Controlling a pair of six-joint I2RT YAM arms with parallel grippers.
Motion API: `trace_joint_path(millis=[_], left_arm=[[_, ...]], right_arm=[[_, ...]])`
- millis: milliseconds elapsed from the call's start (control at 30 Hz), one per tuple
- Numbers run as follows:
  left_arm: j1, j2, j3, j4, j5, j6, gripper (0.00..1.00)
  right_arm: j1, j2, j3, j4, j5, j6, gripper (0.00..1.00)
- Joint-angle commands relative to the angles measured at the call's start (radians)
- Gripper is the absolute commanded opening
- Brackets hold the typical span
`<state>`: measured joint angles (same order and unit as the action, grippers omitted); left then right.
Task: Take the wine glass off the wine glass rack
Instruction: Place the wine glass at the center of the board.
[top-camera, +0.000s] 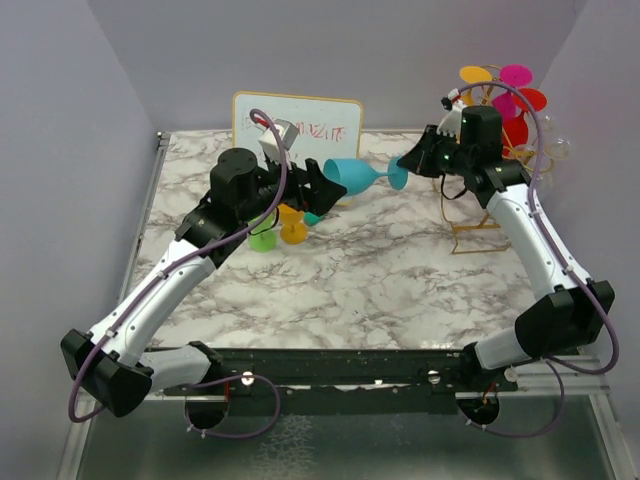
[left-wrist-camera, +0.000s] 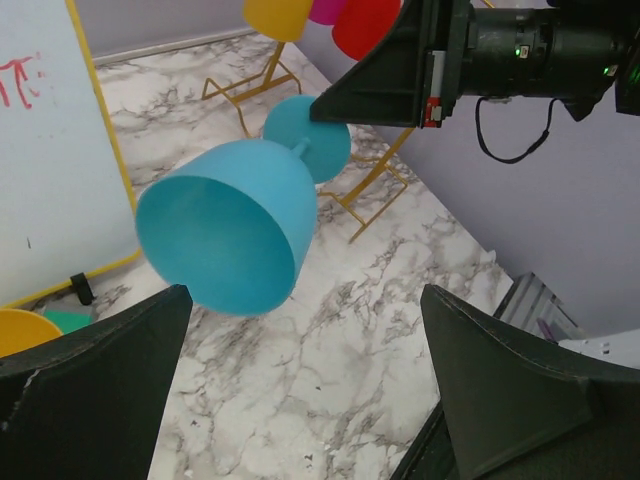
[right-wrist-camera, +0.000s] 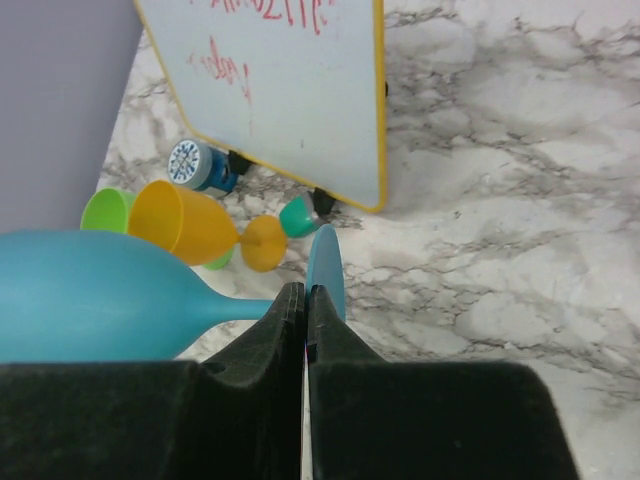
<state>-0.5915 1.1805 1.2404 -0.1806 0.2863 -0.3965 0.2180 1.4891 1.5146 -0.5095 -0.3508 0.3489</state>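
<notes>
Top external view: turquoise plastic wine glass (top-camera: 350, 175), opaque, with a deep rounded bowl, a short stem and a flat round foot. It hangs in the air over the far middle of the marble-patterned table (top-camera: 400, 290), clear of the wine glass rack (top-camera: 476, 228) and to its left. The long axis is close to level and runs left to right. The bowl's mouth faces the left arm and the foot faces the right.

The right gripper (top-camera: 408, 166) reaches leftward from an arm bent high beside the rack. The right wrist view shows its jaws pressed nearly together on the rim of the foot.

The left gripper (top-camera: 330, 187) is stretched rightward from a high, extended arm. Its jaws are spread fully apart and grasp nothing. The left wrist view shows the bowl's mouth just ahead of the two fingers (left-wrist-camera: 95, 390); contact cannot be told.

The gold wire rack stands at the table's far right, with yellow, pink and red glasses at its top. An orange glass (top-camera: 292, 228) and a green glass (top-camera: 263, 239) stand before the yellow-framed whiteboard (top-camera: 300, 118).
</notes>
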Motion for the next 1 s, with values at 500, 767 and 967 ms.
trace_joint_path(millis=[500,767,967], left_arm=[[-0.002,0.111,0.039,0.015,0.278,-0.006,0.73],[-0.002,0.123,0.09,-0.107,0.314,0.079,0.59],[-0.002,0.153,0.123,-0.165,0.317,0.113,0.43]], right_arm=[[0.006,-0.125,-0.24,0.201,-0.207,0.219,0.01],[0.006,-0.118,-0.254,0.211,-0.243,0.228,0.01],[0.006,-0.112,-0.259,0.214,-0.268,0.24,0.01]])
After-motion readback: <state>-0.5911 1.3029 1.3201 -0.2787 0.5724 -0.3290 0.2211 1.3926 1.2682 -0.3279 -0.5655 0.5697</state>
